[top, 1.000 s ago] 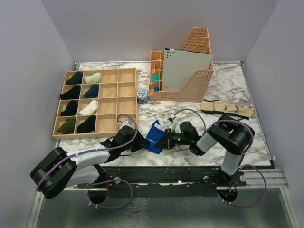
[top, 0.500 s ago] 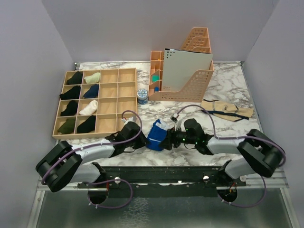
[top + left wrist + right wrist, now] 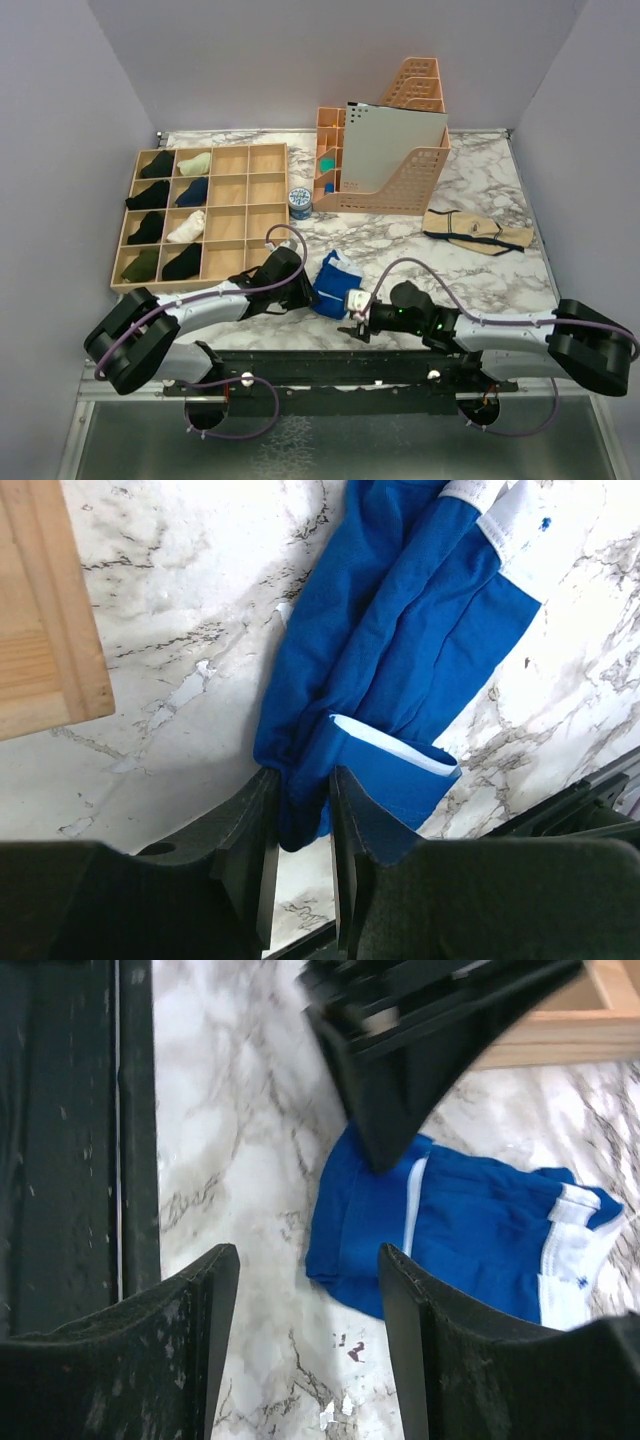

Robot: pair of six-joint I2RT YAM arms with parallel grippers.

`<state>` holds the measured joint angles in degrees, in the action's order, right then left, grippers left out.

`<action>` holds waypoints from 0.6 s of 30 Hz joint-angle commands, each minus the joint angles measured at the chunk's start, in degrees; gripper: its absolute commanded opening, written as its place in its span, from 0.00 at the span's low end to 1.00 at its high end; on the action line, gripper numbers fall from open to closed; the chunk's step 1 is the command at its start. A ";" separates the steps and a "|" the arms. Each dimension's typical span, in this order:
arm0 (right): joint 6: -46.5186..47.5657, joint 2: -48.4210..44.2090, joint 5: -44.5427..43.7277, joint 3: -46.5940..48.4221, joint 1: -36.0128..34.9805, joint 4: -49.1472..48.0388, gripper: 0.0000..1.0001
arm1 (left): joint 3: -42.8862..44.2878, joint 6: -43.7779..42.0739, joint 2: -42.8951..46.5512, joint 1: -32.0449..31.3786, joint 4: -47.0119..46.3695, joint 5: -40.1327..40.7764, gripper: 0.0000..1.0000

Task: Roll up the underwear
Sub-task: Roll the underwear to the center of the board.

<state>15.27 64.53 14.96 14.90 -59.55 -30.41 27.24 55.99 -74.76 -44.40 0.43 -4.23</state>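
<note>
The blue underwear [image 3: 334, 283] with a white waistband lies folded on the marble table near the front edge. It also shows in the left wrist view [image 3: 400, 650] and the right wrist view [image 3: 470, 1235]. My left gripper [image 3: 303, 295] is shut on the left edge of the underwear; in its wrist view its fingers [image 3: 250, 845] pinch a fold of blue cloth. My right gripper [image 3: 352, 328] is open and empty, low over the table just in front of the underwear, apart from it. Its fingertips [image 3: 215, 1300] frame marble and a corner of the blue cloth.
A wooden divider box [image 3: 205, 215] with rolled dark and light items stands at the left. A pink file organiser [image 3: 390, 160] and a small blue tin [image 3: 299, 202] stand at the back. A beige garment [image 3: 475, 232] lies at the right. The table's front rail [image 3: 330, 365] is close.
My right gripper has let go of the underwear and drawn back toward the front edge, now open. My left gripper has barely moved and holds the cloth's left edge.
</note>
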 commanded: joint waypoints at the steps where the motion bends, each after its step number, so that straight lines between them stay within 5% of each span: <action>1: 23.37 5.05 -6.34 0.90 -5.12 -0.27 0.59 | 2.40 -2.14 -0.91 -0.47 5.48 -1.44 0.31; 8: 33.56 10.70 -7.23 1.12 -7.19 -7.51 0.55 | 4.10 -2.90 -1.31 -0.42 7.04 -1.97 0.31; 18: 34.09 18.51 -8.85 2.72 -7.60 -9.28 0.51 | 5.67 -3.33 -2.66 -0.42 8.09 -3.30 0.31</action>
<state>47.57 80.60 8.56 17.19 -66.76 -37.39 31.42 53.69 -76.73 -44.38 6.44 -5.85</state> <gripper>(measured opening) 0.523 0.312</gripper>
